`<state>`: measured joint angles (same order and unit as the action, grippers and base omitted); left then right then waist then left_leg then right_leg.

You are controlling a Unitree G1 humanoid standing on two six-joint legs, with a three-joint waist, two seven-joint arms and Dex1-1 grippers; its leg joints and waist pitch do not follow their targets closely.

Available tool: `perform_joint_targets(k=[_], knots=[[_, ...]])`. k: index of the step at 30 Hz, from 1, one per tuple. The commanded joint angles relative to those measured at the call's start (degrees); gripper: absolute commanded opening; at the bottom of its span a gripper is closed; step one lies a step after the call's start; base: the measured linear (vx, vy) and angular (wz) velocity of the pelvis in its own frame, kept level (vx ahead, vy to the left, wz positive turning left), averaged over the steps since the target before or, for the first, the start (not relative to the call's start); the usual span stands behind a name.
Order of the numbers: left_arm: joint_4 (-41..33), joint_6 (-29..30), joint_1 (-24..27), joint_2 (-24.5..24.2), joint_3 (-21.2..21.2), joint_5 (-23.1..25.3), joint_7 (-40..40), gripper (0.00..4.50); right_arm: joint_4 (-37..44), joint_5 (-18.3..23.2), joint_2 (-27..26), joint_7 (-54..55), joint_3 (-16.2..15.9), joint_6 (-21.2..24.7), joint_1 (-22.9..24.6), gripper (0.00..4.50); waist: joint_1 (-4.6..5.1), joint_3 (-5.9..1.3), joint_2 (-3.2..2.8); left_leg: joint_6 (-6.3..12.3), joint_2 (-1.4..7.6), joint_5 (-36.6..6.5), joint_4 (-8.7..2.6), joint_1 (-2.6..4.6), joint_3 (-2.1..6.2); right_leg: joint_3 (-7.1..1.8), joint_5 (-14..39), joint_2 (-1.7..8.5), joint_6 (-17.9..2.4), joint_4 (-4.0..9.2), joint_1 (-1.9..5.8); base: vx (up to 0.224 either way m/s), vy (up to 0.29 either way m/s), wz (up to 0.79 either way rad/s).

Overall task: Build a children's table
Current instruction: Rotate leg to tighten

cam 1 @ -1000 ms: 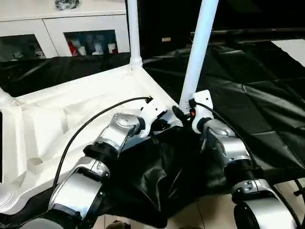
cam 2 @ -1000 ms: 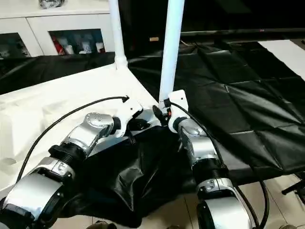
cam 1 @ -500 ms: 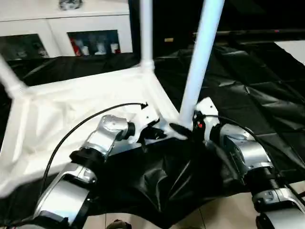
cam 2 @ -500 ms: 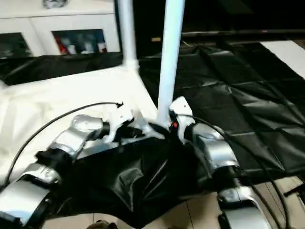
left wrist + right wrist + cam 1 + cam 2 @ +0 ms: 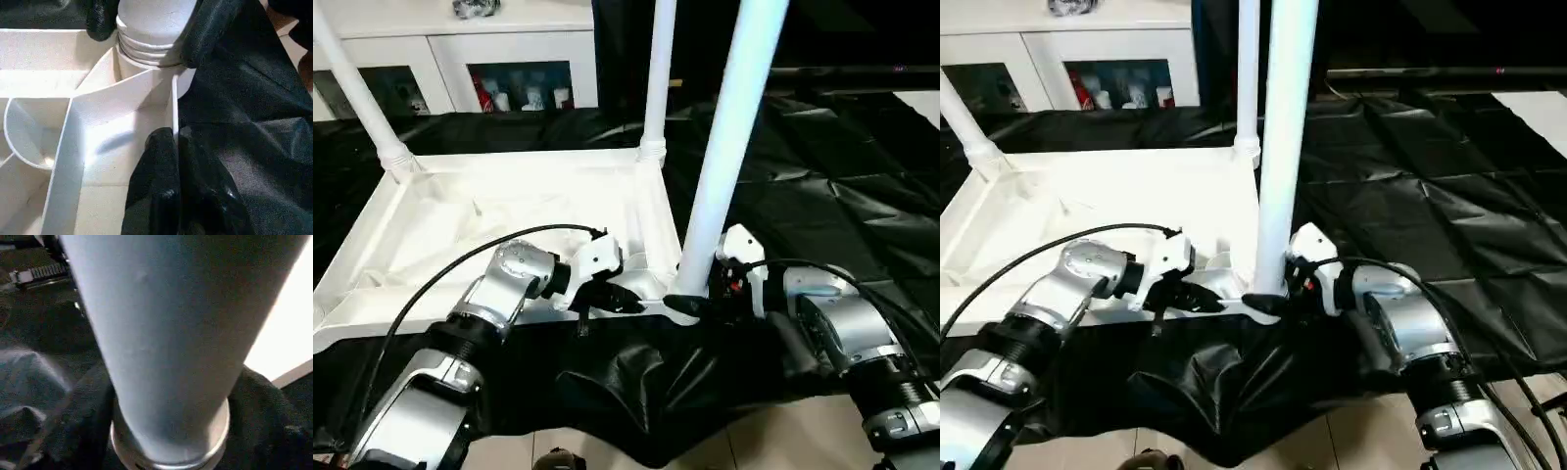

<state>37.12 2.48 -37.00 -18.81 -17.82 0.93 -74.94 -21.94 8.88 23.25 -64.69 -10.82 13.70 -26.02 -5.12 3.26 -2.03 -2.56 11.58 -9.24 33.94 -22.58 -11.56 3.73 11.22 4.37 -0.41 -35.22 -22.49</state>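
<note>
The white tabletop (image 5: 509,211) lies upside down on a black sheet, ribbed underside up. Legs stand in its far left corner (image 5: 357,88) and far right corner (image 5: 656,78). A third leg (image 5: 729,147) rises from the near right corner socket. My right gripper (image 5: 693,302) is shut around the base of this leg (image 5: 161,333), one black finger (image 5: 210,29) on each side of the collar (image 5: 151,24). Just left of that corner, my left gripper (image 5: 607,299) is shut on the tabletop's thin near rim (image 5: 173,103), the fingers (image 5: 161,186) pinching it.
The black sheet (image 5: 822,196) spreads to the right and hangs crumpled over the near edge below the grippers. A white cabinet with glass doors (image 5: 460,59) stands behind. Tiled floor (image 5: 773,441) shows at the near edge.
The tabletop has turned, bringing more of it and the far left leg into view. My right forearm now reaches the leg's base from the right. Both grippers stay at the near right corner.
</note>
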Motion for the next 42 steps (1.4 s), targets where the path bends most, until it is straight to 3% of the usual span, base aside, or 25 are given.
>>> perform_joint_targets(k=[1,5,9,10,12,13,14,16,17,21,22,23,24,26,27,31,36,37,40,42], knots=[[-2.72,0.15,-0.22,-0.23,-0.65,-0.83,-2.79,0.00,1.85,0.53,0.46,-0.48,-0.14,0.82,0.32,2.89,0.29,-4.36,0.69,3.41,2.11,-9.62,-3.38,1.56,1.01,-2.55,6.79,3.88,-13.96,3.85,2.37,0.000,0.000,0.00],[-2.64,0.65,-0.38,0.65,-0.31,-0.83,-1.04,0.00,2.25,1.00,-0.47,0.06,-0.27,1.29,0.96,2.72,0.23,-4.37,0.61,3.56,2.15,-9.49,-3.34,1.66,0.99,-2.53,6.70,3.86,-14.05,3.85,2.23,0.000,0.000,0.00],[1.44,2.07,-3.38,4.70,1.84,0.12,8.79,0.00,-2.71,-2.56,-4.44,12.04,1.40,0.86,-0.62,2.68,0.54,-4.11,0.72,2.34,2.00,-11.27,-3.44,1.86,0.98,-2.59,9.94,3.92,-13.69,4.35,1.96,0.000,0.000,0.00],[3.66,3.32,-5.22,6.69,2.75,0.54,13.50,0.00,-6.19,-5.00,-6.59,19.74,2.26,0.91,-2.06,2.68,0.85,-4.13,0.75,1.43,1.81,-11.50,-3.45,1.66,1.07,-2.56,11.82,4.01,-13.21,4.36,2.06,0.000,0.000,0.00],[5.55,4.10,-6.81,8.33,3.32,0.94,17.01,0.00,-8.28,-5.01,-8.73,24.12,3.51,1.62,-3.05,2.67,1.22,-4.17,0.92,0.37,1.61,-11.64,-3.50,1.69,1.19,-2.50,13.77,4.01,-12.39,4.57,2.18,0.000,0.000,0.00],[6.19,4.40,-7.38,8.94,3.47,1.08,18.15,0.00,-8.86,-4.86,-9.58,25.58,3.97,1.81,-3.37,2.67,1.42,-4.24,0.93,0.62,1.63,-11.20,-3.44,1.67,1.20,-2.53,13.01,4.00,-12.13,4.69,2.25,0.000,0.000,0.00],[8.57,5.47,-9.38,11.21,4.14,1.47,22.64,0.00,-11.33,-4.01,-12.95,31.61,6.00,2.64,-4.77,2.67,1.67,-4.25,0.56,1.02,1.58,-11.02,-3.38,1.55,1.16,-2.63,12.13,3.97,-12.34,4.59,2.12,0.000,0.000,0.00],[9.62,5.87,-10.20,12.18,4.44,1.56,24.61,0.00,-12.50,-3.65,-14.43,34.48,6.94,2.95,-5.43,2.66,1.99,-4.48,0.71,1.35,1.46,-9.70,-3.27,1.48,1.18,-2.54,9.53,3.81,-12.91,4.37,2.30,0.000,0.000,0.00],[12.11,6.25,-11.93,14.20,5.11,1.81,28.86,0.00,-15.71,-3.02,-17.92,41.13,9.08,2.81,-7.29,2.66,2.07,-4.50,0.59,1.69,1.42,-8.90,-3.22,1.43,1.12,-2.56,7.96,3.76,-13.16,4.33,2.28,0.000,0.000,0.00],[14.66,4.86,-13.41,15.88,5.25,2.44,31.70,0.00,-19.39,-4.88,-21.39,45.34,8.45,-0.01,-9.38,2.66,2.18,-4.89,0.38,3.14,1.45,-5.97,-3.01,1.23,1.19,-2.39,1.43,3.75,-14.62,3.59,2.55,0.000,0.000,0.00],[14.74,4.55,-13.48,16.09,5.22,2.39,31.53,0.00,-19.79,-4.74,-22.00,44.80,8.27,-0.69,-9.60,2.66,2.13,-4.93,0.46,4.00,1.43,-5.54,-2.94,1.29,1.14,-2.36,-0.08,3.70,-14.91,3.50,2.68,0.000,0.000,0.00],[14.64,4.23,-13.41,16.19,5.17,2.37,31.15,0.00,-19.89,-4.89,-22.41,44.45,8.06,-1.46,-9.69,3.22,2.11,-4.90,0.47,4.86,1.42,-5.27,-2.87,1.16,1.09,-2.38,-1.07,3.80,-15.19,3.46,2.75,0.000,0.000,0.00],[14.64,4.23,-13.41,16.19,5.17,2.37,31.15,0.00,-19.89,-4.89,-22.41,44.45,8.06,-1.46,-9.69,3.22,2.09,-4.87,0.44,5.08,1.46,-5.47,-2.89,1.20,1.09,-2.36,-0.91,3.83,-15.27,3.50,2.74,0.000,0.000,0.00],[14.46,3.64,-13.18,16.16,4.98,2.36,30.22,0.00,-19.68,-4.70,-22.96,43.26,8.06,-1.99,-9.70,3.43,2.16,-4.67,0.43,5.09,1.51,-7.23,-2.99,1.33,1.03,-2.35,1.38,3.85,-15.32,3.83,2.66,0.000,0.000,0.00],[14.50,2.92,-12.90,15.88,4.84,2.38,29.37,0.00,-19.40,-4.79,-22.82,42.33,8.00,-2.28,-9.68,3.54,2.13,-4.60,0.84,4.91,1.50,-7.92,-3.05,1.31,1.05,-2.38,3.09,3.93,-15.10,3.95,2.74,0.000,0.000,0.00],[13.83,0.92,-11.51,14.35,4.05,2.13,25.86,0.00,-18.56,-5.40,-20.14,37.77,6.67,-4.30,-9.25,3.84,2.28,-4.57,0.85,4.76,1.57,-8.19,-3.04,1.23,1.06,-2.41,4.55,3.96,-14.54,4.00,2.77,0.000,0.000,0.00],[11.02,-0.13,-8.99,11.69,2.95,1.66,19.94,0.00,-14.40,-4.90,-14.61,27.57,4.27,-6.09,-6.81,3.84,2.17,-4.66,0.71,6.11,1.69,-6.86,-2.90,1.16,1.02,-2.39,1.58,3.86,-15.27,3.62,2.80,0.000,0.000,0.00],[9.87,-0.58,-8.03,10.45,2.54,1.29,16.93,0.00,-11.47,-4.16,-11.96,21.57,2.90,-6.10,-5.22,3.84,1.91,-4.56,0.79,6.44,1.71,-7.74,-2.86,1.11,0.97,-2.33,2.02,3.81,-15.32,3.76,2.91,0.000,0.000,0.00],[8.93,-0.44,-7.21,8.90,1.93,1.20,13.87,0.00,-8.74,-3.48,-8.95,15.69,1.69,-5.74,-3.67,3.84,1.59,-4.56,0.78,6.45,1.90,-8.17,-2.85,1.16,0.92,-2.36,2.59,3.78,-15.21,3.66,2.73,0.000,0.000,0.00],[8.80,-0.64,-7.05,8.47,1.78,1.24,13.04,0.00,-8.35,-3.27,-8.24,14.26,1.58,-5.65,-3.40,3.84,1.46,-4.37,0.81,5.76,1.89,-9.75,-2.95,1.28,0.90,-2.36,5.61,3.82,-14.95,4.01,2.56,0.000,0.000,0.00]])
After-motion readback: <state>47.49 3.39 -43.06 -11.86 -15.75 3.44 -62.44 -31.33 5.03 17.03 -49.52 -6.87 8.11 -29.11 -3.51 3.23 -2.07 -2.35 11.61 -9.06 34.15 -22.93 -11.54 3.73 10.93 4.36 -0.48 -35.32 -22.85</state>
